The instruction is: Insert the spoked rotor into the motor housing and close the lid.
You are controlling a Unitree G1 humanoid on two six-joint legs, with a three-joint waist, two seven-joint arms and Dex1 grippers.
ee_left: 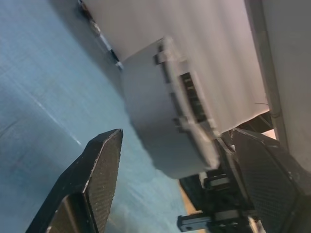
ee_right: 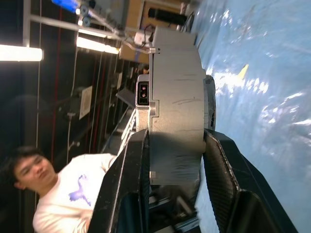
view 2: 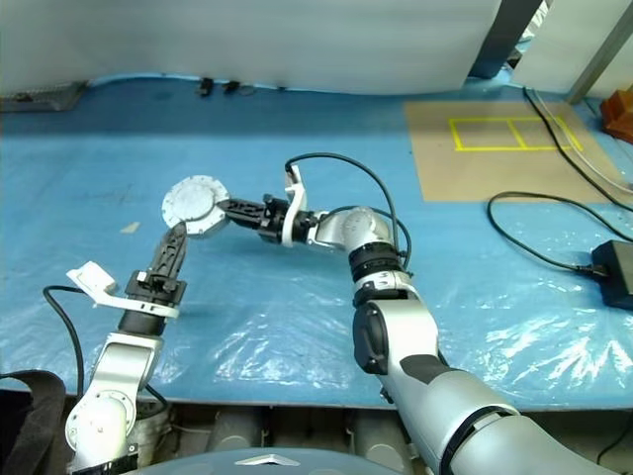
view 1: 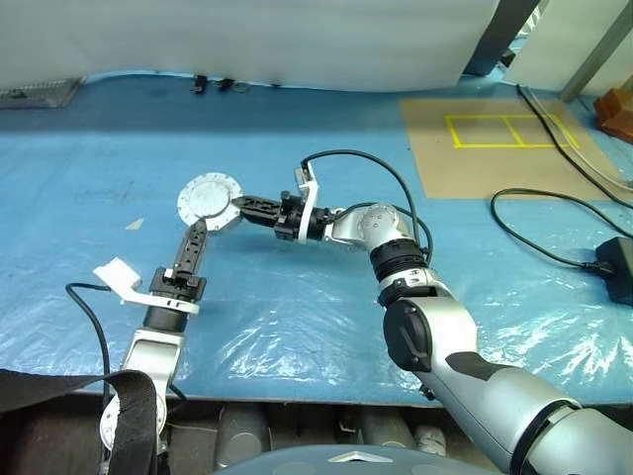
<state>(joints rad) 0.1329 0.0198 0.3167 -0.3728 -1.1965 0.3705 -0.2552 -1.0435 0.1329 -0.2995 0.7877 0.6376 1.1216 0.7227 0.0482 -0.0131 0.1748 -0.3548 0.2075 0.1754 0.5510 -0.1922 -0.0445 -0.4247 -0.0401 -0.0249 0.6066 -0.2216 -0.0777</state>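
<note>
The motor housing [ee_right: 175, 87], a thick round grey metal cup, hangs above the blue table sheet. My right gripper [view 1: 240, 208] is shut on its side wall from the right, with one finger [ee_right: 133, 165] on each flat side. The lid [view 1: 210, 198], a flat grey disc with a notched rim, lies on the housing's upper face, and dark ribs show at its edge [ee_left: 192, 97]. The spoked rotor is hidden. My left gripper [view 1: 199, 231] reaches level to the housing's near side and stands open, its fingers [ee_left: 97, 179] spread wide on both sides without touching.
A brown board [view 1: 495, 148] marked with yellow tape lies at the back right. Black cables and a power adapter [view 1: 618, 265] sit at the right edge. A small paper scrap [view 1: 134, 224] lies on the left. A person in a white shirt [ee_right: 63, 199] stands off to the side of the table.
</note>
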